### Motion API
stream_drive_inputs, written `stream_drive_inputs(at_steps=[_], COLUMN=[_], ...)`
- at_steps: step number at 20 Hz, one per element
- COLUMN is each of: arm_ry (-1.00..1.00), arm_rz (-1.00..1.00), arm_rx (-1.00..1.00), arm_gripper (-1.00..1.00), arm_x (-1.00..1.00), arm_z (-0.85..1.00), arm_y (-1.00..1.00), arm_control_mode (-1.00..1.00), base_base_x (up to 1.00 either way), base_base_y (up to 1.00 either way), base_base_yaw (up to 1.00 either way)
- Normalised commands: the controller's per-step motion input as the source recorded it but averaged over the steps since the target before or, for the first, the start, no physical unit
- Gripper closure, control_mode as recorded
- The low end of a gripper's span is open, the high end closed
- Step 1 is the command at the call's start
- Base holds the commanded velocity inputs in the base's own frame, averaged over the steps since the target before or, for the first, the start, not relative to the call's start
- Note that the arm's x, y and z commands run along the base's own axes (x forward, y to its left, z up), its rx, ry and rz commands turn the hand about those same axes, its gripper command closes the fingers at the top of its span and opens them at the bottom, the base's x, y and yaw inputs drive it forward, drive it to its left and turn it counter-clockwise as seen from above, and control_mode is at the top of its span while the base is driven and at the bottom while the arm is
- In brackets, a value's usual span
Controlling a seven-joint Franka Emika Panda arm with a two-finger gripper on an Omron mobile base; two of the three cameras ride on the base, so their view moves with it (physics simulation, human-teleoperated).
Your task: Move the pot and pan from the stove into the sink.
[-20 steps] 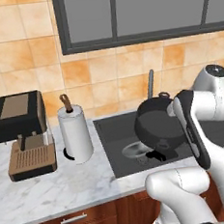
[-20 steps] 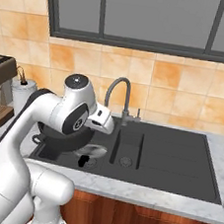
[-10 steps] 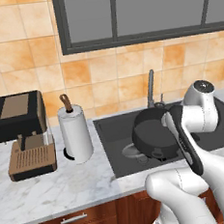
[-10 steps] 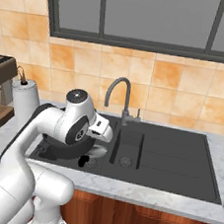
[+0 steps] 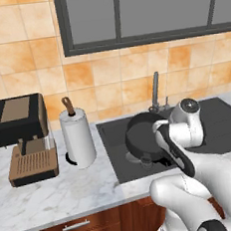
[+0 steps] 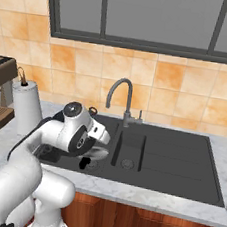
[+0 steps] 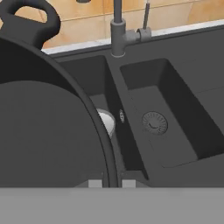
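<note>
My gripper (image 7: 109, 183) is shut on the rim of the dark grey pot (image 5: 141, 139), which hangs tilted over the left basin of the sink (image 5: 107, 135). In the hand view the pot (image 7: 43, 131) takes up the left side, with one loop handle at the top left. In the right base view my gripper's white hand shows above that basin, to the right of the arm's wrist. A pale round thing (image 7: 107, 123) lies on the basin floor, mostly hidden by the pot; I cannot tell whether it is the pan. The stove is out of view.
The curved faucet (image 6: 120, 93) stands behind the divider between the basins, close to the pot. To the right are the small basin (image 7: 162, 111) and the drainboard (image 6: 180, 159). A paper towel roll (image 5: 78, 141) and a coffee machine (image 5: 22, 136) stand on the counter to the left.
The arm has lowered the pot down and a little to the left, from above the sink into the left basin. The gripper has stayed shut on the rim.
</note>
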Motion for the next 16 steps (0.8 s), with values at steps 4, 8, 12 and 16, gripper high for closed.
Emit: stream_drive_inputs(at_steps=[4,8,12,16], arm_ry=[-0.05,-0.02,-0.02,-0.01], arm_rz=[-0.02,-0.02,-0.02,-0.01], arm_rx=[0.00,0.00,0.00,-0.01], arm_gripper=[1.00,1.00,1.00,1.00], arm_x=[0.56,0.57,0.47,0.17], arm_z=[-0.34,-0.29,-0.28,-0.34], arm_y=[0.05,0.04,0.01,0.00], arm_control_mode=[-1.00,-1.00,-1.00,-1.00], base_base_x=[0.00,0.00,0.00,0.00], base_base_y=[0.00,0.00,0.00,0.00], base_base_yaw=[0.00,0.00,0.00,0.00])
